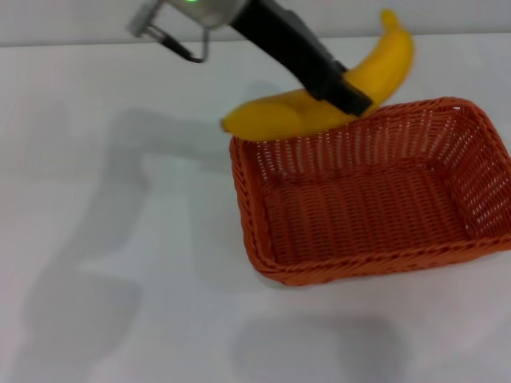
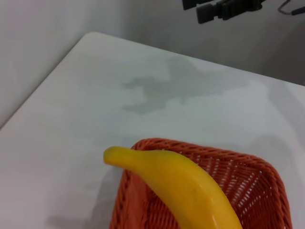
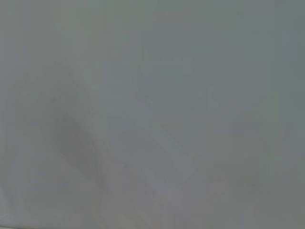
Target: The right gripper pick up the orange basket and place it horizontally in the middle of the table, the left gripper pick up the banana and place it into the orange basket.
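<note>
While left gripper (image 1: pixel 351 94) holds banana (image 1: pixel 319 112), basket (image 1: pixel 367 191) below.

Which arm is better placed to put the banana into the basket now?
Left. The left gripper already holds the banana above the far rim of the basket; the right arm is absent from the head view.

From the head camera I look forward and down across the table (image 1: pixel 120 239), with the orange basket (image 1: pixel 367 263) filling my right half. My left wrist camera sits close above the banana (image 2: pixel 181 186), just behind the left gripper (image 1: pixel 351 94), and faces out over the basket's far rim toward the table's far edge. Both views share banana, basket and tabletop. My right wrist camera faces only a plain grey surface; I cannot tell how near.
</note>
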